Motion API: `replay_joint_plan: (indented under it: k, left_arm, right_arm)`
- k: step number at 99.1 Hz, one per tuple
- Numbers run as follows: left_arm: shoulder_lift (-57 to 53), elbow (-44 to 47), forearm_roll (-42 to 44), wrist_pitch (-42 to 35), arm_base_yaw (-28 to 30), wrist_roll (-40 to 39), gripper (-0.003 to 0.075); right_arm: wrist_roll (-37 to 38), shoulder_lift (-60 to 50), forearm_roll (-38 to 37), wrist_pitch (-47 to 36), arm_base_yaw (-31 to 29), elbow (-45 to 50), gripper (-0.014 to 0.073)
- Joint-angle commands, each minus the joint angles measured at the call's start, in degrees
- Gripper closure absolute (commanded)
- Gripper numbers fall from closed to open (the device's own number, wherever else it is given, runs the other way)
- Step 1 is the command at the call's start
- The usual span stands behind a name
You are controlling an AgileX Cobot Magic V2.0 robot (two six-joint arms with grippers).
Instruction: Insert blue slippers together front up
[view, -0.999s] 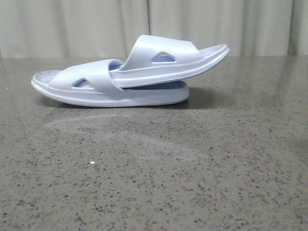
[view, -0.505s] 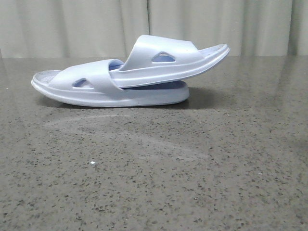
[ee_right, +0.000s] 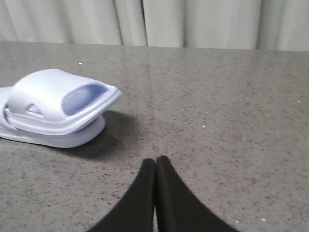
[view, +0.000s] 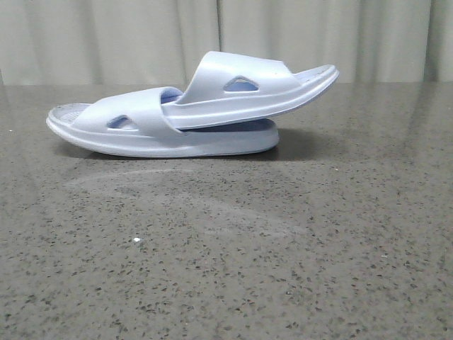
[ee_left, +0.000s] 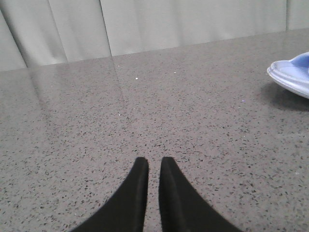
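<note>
The blue slippers lie at the back of the table, nested. The lower slipper (view: 141, 136) rests flat, and the upper slipper (view: 248, 88) is pushed under its strap and tilts up to the right. Neither gripper shows in the front view. In the left wrist view my left gripper (ee_left: 154, 162) is shut but for a thin gap, with nothing in it. It hovers over bare table, well away from the slipper's end (ee_left: 292, 75). My right gripper (ee_right: 155, 160) is shut and empty, a short way from the stacked slippers (ee_right: 58, 106).
The dark speckled stone table (view: 283, 248) stretches from the slippers to the front edge. A pale curtain (view: 106, 35) hangs behind the table's far edge.
</note>
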Motion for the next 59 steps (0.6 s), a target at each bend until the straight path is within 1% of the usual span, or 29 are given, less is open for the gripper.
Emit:
replay_joint_plan:
  k: [1,2,3,4,5,6,9,10,11,13,14,18,23,28,34,39,59]
  left_arm:
    - [-1.7,0.6,-0.6,-4.2,0.1,-0.6,0.0705]
    - [-1.7,0.6,-0.6,-4.2,0.1,-0.6,0.0705]
    - [-1.7,0.6,-0.6,-4.2,0.1,-0.6,0.0705]
    - [-1.7,0.6,-0.6,-4.2,0.1,-0.6,0.0705]
    - [-1.7,0.6,-0.6,-4.2,0.1,-0.6,0.0705]
    - [-1.7,0.6,-0.6,-4.2,0.1,-0.6,0.0705]
    - [-1.7,0.6,-0.6,-4.2,0.1,-0.6,0.0705]
    - [-1.7,0.6,-0.6,-4.2,0.1,-0.6,0.0705]
    - [-1.7,0.6,-0.6,-4.2,0.1,-0.6,0.0705]
    - [-1.7,0.6,-0.6,-4.2,0.1,-0.6,0.0705]
    - [-1.7,0.6,-0.6,-4.2,0.1,-0.6,0.0705]
    - [-1.7,0.6,-0.6,-4.2,0.1,-0.6,0.0705]
    - [-1.7,0.6,-0.6,-4.2,0.1,-0.6,0.0705]
    - [-1.7,0.6,-0.6,-4.2,0.1,-0.6,0.0705]
    - [-1.7,0.6,-0.6,-4.2,0.1,-0.6,0.0705]
    - [-1.7,0.6,-0.6,-4.2,0.1,-0.6,0.0705]
    - [-1.7,0.6,-0.6,-4.2,0.1,-0.6,0.0705]
  right_arm:
    - [18.4,-0.3,-16.9,-5.6,0.3,-1.6,0.0693]
    - [22.0,-0.3,-20.2,-6.1,0.3,-1.6,0.0693]
    - [23.8,-0.3,-21.9,-6.3,0.3,-1.6,0.0693]
    - [25.6,-0.3,-25.3,-6.6,0.3,-1.6,0.0693]
    - [29.0,-0.3,-26.9,-6.8,0.3,-1.6,0.0693]
    - [30.7,-0.3,-28.6,-7.1,0.3,-1.6,0.0693]
    - [38.5,-0.3,-36.9,-7.6,0.3,-1.6,0.0693]
    - [40.0,-0.3,-38.5,-7.8,0.3,-1.6,0.0693]
    - [41.5,-0.3,-41.5,-8.1,0.3,-1.6,0.0693]
    - [45.4,-0.3,-44.4,-8.6,0.3,-1.6,0.0693]
    - [47.8,-0.3,-47.2,-9.1,0.3,-1.5,0.0693]
    - [53.0,-0.5,-54.2,-10.5,0.3,-1.2,0.0693]
    - [57.6,-1.4,-60.0,-12.9,0.3,-0.6,0.0693]
    - [58.2,-2.7,-61.9,-16.2,0.3,0.7,0.0693]
    - [58.2,-4.8,-62.0,-19.8,0.3,3.1,0.0693]
    - [58.2,-7.0,-62.0,-21.1,0.3,5.4,0.0693]
    - [58.2,-16.9,-62.0,-18.7,0.3,15.1,0.0693]
